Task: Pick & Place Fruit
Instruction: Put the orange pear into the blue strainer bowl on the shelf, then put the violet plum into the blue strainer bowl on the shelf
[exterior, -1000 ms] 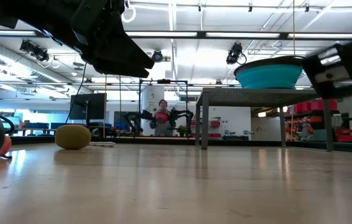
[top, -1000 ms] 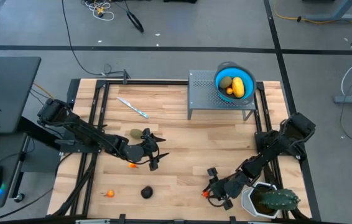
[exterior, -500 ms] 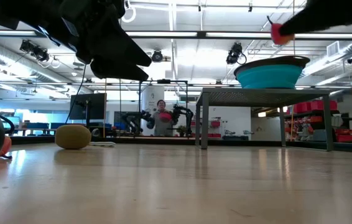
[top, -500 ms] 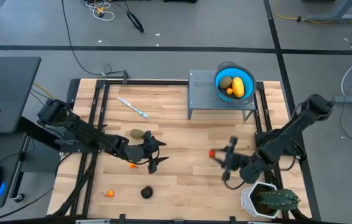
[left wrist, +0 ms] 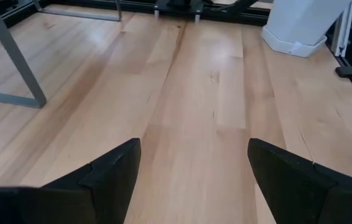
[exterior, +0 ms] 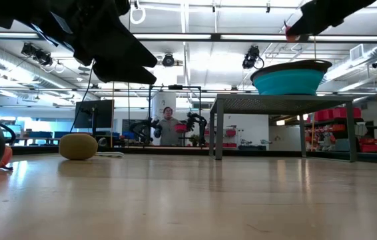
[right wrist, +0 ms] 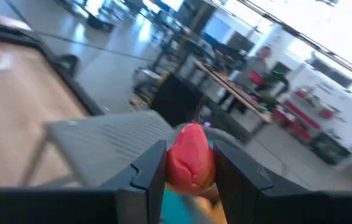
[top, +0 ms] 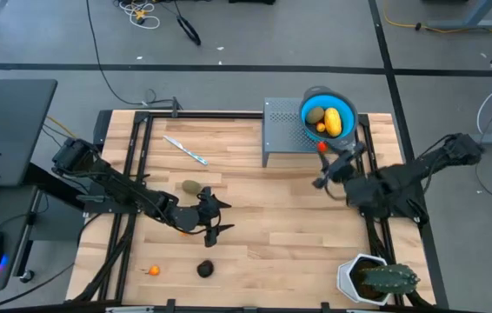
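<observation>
Pinching glossy orange-red bit (right wrist: 190, 163) | right gripper (top: 324, 149) beside blue bowl (top: 343, 105) | left gripper (top: 217, 216) agape

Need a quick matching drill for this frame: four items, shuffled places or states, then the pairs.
Items:
1. red fruit piece
2. yellow oblong fruit
3. black round fruit
4. left gripper

Places or states:
A. open, above bare table
B. on the table near its front edge
C. in the blue bowl
D. clamped in the right gripper, just short of the bowl

Pairs: 1-D, 2-C, 3-B, 4-A
</observation>
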Controlling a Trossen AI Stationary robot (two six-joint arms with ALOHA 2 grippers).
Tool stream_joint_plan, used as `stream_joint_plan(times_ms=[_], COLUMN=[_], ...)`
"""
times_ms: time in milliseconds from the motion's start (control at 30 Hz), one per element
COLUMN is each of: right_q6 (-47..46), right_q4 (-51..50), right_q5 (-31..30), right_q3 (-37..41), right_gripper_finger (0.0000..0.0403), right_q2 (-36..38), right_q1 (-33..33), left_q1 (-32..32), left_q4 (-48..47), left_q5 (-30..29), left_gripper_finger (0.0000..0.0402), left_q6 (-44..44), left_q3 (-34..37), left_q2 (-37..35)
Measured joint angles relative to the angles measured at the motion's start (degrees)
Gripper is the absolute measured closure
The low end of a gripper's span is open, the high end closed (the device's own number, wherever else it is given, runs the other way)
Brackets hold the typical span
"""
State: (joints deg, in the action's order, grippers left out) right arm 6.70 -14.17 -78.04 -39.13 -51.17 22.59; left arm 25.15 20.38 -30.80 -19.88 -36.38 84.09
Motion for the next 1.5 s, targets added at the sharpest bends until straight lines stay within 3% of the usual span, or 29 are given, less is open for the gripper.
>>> stream_joint_plan(times_ms=[167,333,467,533,700,867,1033,1133,1233,1333,1400,1500], right_q6=[6.2,9.7,10.8,10.8,10.8,10.5,9.5,4.8,0.3,-3.5,-6.2,-8.4], right_q4=[0.2,0.1,0.2,0.2,0.2,0.4,3.8,5.0,5.0,4.3,3.5,1.0], right_q5=[2.6,11.5,12.5,12.9,20.1,19.4,21.4,33.2,53.8,74.7,83.0,87.9], right_q3=[0.0,0.0,0.0,0.0,0.0,0.0,0.0,0.0,0.0,0.0,0.0,0.0], right_gripper_finger=[0.0277,0.0277,0.0275,0.0268,0.022,0.0176,0.0165,0.0165,0.0165,0.0165,0.0165,0.0165], right_q2=[3.0,3.7,3.7,3.8,3.8,4.3,5.7,6.7,6.6,4.6,2.6,-1.0], right_q1=[-8.2,-17.8,-22.6,-24.2,-28.5,-30.8,-29.5,-28.0,-27.3,-26.8,-25.7,-22.7], left_q1=[0.0,-0.1,0.0,0.0,0.0,0.0,0.0,0.0,0.5,2.9,4.9,7.8], left_q4=[0.0,0.0,0.0,0.0,-0.1,-0.3,-0.7,-3.3,-7.6,-7.7,-6.1,-4.5], left_q5=[-0.1,-0.6,-0.5,-0.5,-0.6,-0.5,0.0,1.8,4.1,5.1,7.0,11.0], left_gripper_finger=[0.0098,0.0098,0.0098,0.0098,0.0098,0.0098,0.0098,0.0098,0.01,0.0113,0.0123,0.0135], left_q6=[-0.3,0.2,0.2,0.2,0.8,0.7,-0.5,-2.8,-2.4,3.6,5.5,3.4], left_q3=[0.0,0.0,0.0,0.0,0.0,0.0,0.0,0.0,-0.4,-0.3,-0.3,-0.4], left_q2=[0.0,0.0,0.0,0.0,0.0,0.0,0.0,-1.3,-3.7,-4.6,-5.1,-5.2])
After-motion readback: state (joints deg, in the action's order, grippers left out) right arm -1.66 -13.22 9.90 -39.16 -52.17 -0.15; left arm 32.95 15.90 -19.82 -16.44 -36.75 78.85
